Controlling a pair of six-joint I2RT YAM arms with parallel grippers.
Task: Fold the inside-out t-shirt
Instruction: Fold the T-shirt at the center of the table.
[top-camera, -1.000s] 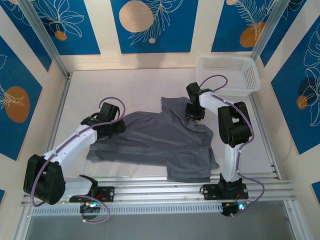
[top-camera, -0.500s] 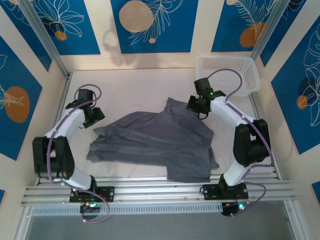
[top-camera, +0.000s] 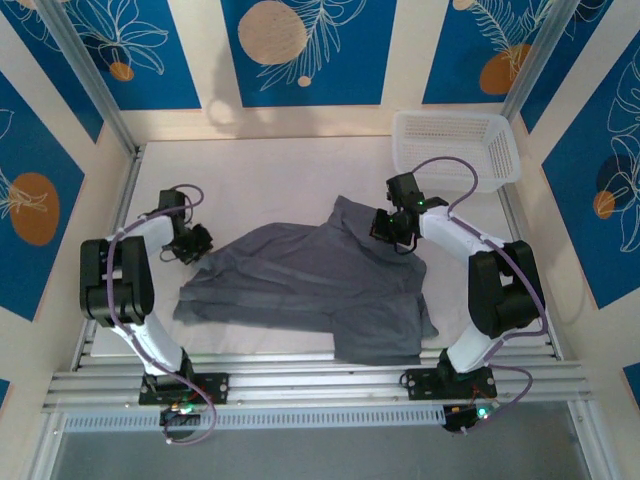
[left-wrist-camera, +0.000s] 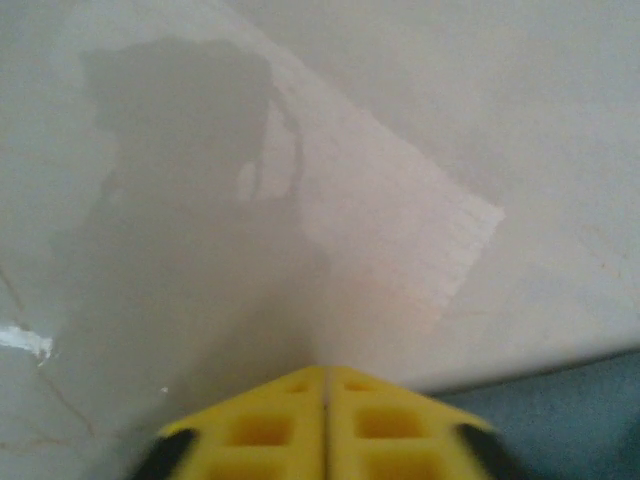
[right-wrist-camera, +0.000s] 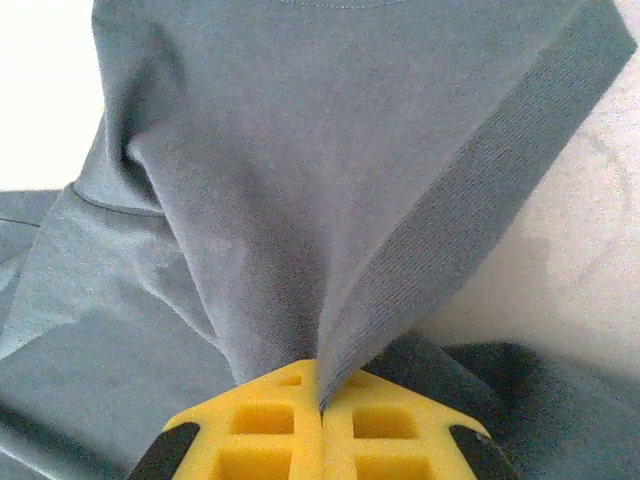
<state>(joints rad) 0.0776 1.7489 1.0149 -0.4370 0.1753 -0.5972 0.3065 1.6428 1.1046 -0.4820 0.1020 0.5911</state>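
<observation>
The inside-out t-shirt (top-camera: 310, 285), plain slate-grey, lies crumpled across the middle of the white table. My right gripper (top-camera: 386, 230) is at its upper right part. In the right wrist view its yellow fingers (right-wrist-camera: 250, 430) are shut on a pinched fold of the t-shirt (right-wrist-camera: 300, 150), which rises taut from the right gripper (right-wrist-camera: 322, 395). My left gripper (top-camera: 200, 244) sits just off the shirt's left tip. In the left wrist view the left gripper (left-wrist-camera: 327, 372) is shut with nothing between its pads, over bare table, with the t-shirt edge (left-wrist-camera: 570, 415) at the lower right.
A white plastic basket (top-camera: 458, 150) stands at the back right corner. Metal rails (top-camera: 320, 380) run along the near edge, and frame posts stand at the back corners. Bare table (top-camera: 270, 180) lies behind the shirt.
The left arm swung off the shirt out to the left, then its gripper shut beside the shirt's left tip. The right gripper shut on a fold at the shirt's upper right.
</observation>
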